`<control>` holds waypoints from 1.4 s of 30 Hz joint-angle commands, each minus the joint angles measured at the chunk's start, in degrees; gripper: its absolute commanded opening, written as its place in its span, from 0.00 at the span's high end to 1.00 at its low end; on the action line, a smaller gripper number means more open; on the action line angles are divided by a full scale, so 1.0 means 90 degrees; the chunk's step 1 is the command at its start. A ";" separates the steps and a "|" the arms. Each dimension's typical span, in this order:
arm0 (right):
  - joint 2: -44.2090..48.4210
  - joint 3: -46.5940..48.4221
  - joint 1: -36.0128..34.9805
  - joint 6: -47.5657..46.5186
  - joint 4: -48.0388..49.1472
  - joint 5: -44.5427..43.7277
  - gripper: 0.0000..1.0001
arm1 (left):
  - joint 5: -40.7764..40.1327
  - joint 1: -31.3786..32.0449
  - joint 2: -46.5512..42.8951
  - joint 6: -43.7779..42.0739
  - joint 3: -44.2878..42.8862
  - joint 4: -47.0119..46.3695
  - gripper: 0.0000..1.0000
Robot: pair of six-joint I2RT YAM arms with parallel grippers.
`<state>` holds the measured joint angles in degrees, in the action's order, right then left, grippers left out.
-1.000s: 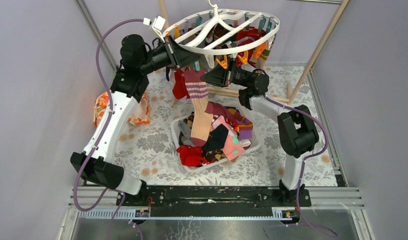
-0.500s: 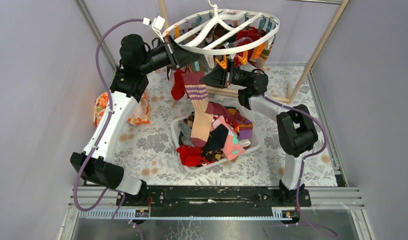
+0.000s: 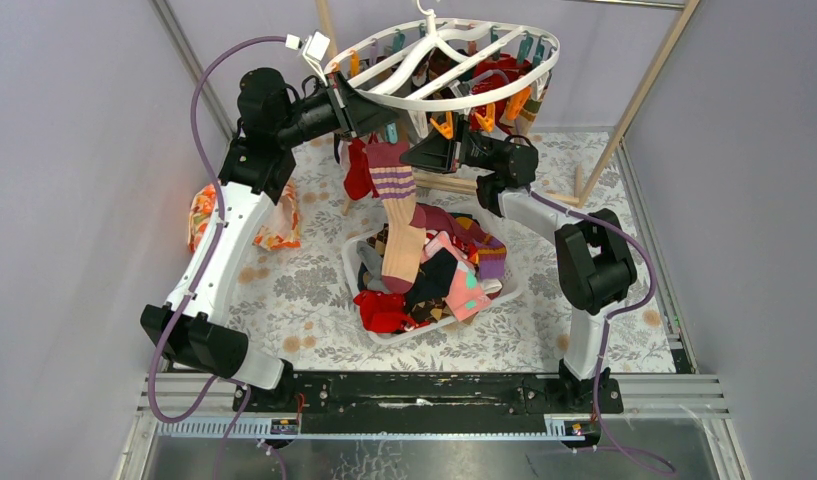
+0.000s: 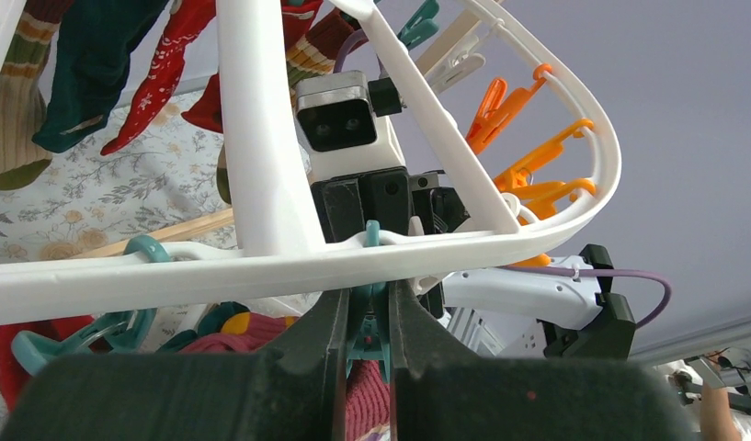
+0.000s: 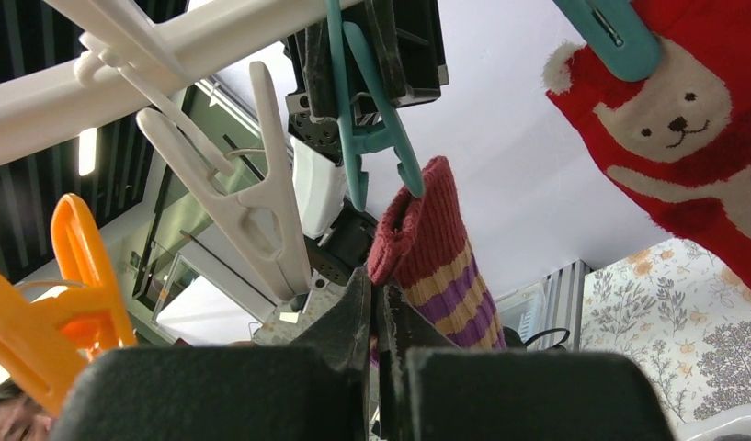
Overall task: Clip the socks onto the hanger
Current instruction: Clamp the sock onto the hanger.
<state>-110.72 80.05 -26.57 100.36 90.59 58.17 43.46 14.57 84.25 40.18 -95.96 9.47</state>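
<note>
Flowered cloth covers the table, with plain lilac walls around it. In the middle sits a white basket heaped with socks in red, pink, black, argyle and purple-banded patterns, piled above its rim. An orange floral cloth lies off to the left.

Over the far side hangs the hanger, a white oval with orange clips and teal ones along its rim. Several socks are already pegged on it, one a red sock with a white bear.

The left gripper is up under the near rim, its jaws pinched on a teal clip. The right gripper is clenched on the cuff of a maroon striped sock and holds it right at that clip's tips – the tan foot dangles over the basket.
</note>
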 commanded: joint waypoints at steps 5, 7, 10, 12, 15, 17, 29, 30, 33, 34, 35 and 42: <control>0.0295 0.0252 0.0013 -0.0086 0.0892 -0.0025 1.00 | 0.0383 -0.0017 -0.0130 -0.0209 0.0096 -0.0073 1.00; 0.0290 0.0241 0.0020 -0.0112 0.0892 -0.0056 1.00 | 0.0402 -0.0020 -0.0137 -0.0234 0.0098 -0.0067 1.00; 0.0314 0.0162 0.0088 -0.0199 0.0893 -0.0218 1.00 | 0.0479 -0.0017 -0.0118 -0.0245 0.0091 -0.0055 1.00; 0.0336 0.0092 0.0136 -0.0279 0.0892 -0.0340 1.00 | 0.0532 -0.0017 -0.0103 -0.0238 0.0086 -0.0038 1.00; 0.0349 0.0037 0.0156 -0.0347 0.0892 -0.0441 1.00 | 0.0594 -0.0017 -0.0105 -0.0236 0.0084 -0.0020 1.00; 0.0352 0.0040 0.0159 -0.0368 0.0892 -0.0471 1.00 | 0.0614 -0.0017 -0.0086 -0.0231 0.0086 -0.0028 1.00; 0.0308 0.0172 0.0169 -0.0352 0.0892 -0.0533 1.00 | 0.0575 -0.0017 -0.0071 -0.0293 0.0036 -0.0027 1.00; 0.0348 0.0156 0.0169 -0.0368 0.0892 -0.0489 1.00 | 0.0544 -0.0017 -0.0082 -0.0337 0.0032 -0.0025 1.00; 0.0449 0.0075 0.0178 -0.0462 0.0883 -0.0497 1.00 | 0.0434 -0.0016 -0.0102 -0.0445 0.0027 -0.0026 1.00; 0.0465 0.0054 0.0178 -0.0504 0.0887 -0.0547 1.00 | 0.0421 -0.0019 -0.0097 -0.0459 0.0019 -0.0033 1.00; 0.0479 0.0023 0.0193 -0.0561 0.0888 -0.0617 1.00 | 0.0418 -0.0017 -0.0089 -0.0460 0.0008 -0.0028 1.00; 0.0567 -0.0214 0.0193 -0.0953 0.0882 -0.1174 1.00 | 0.0406 -0.0013 -0.0121 -0.0536 0.0008 -0.0032 1.00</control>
<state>-108.92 78.15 -25.32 94.50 90.76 51.24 45.93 14.57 84.25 36.88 -95.64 9.47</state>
